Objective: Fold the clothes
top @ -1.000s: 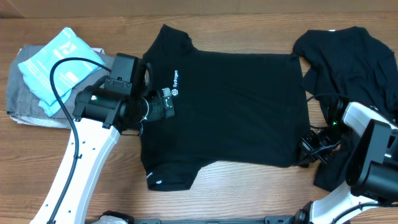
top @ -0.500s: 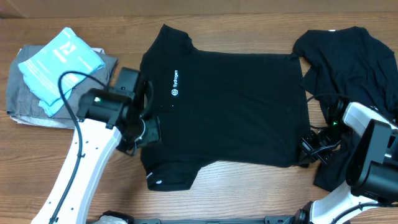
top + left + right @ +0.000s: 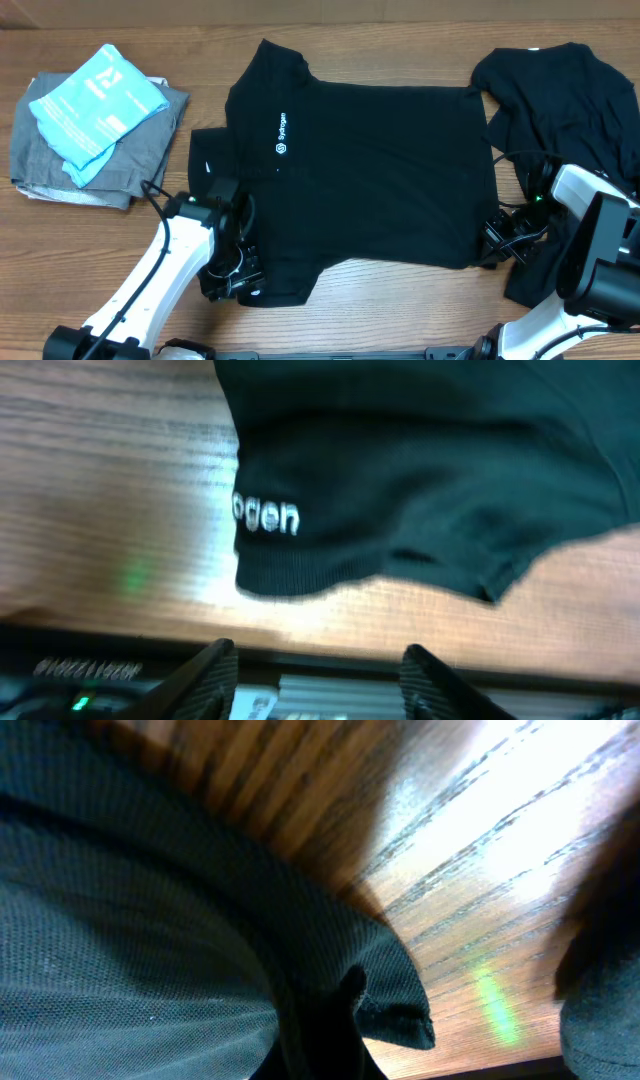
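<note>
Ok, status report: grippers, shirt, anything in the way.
Left gripper open, empty, at the sleeve. Right gripper shut at the hem. Shirt flat, unfolded. Second black garment heaped beside it.

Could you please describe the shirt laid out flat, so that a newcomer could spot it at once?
On the wooden table, look to the middle. The black polo shirt lies there spread flat, collar toward the left. Unlike the crumpled black garment at the right edge, it is smooth and shows a small white chest logo.
</note>
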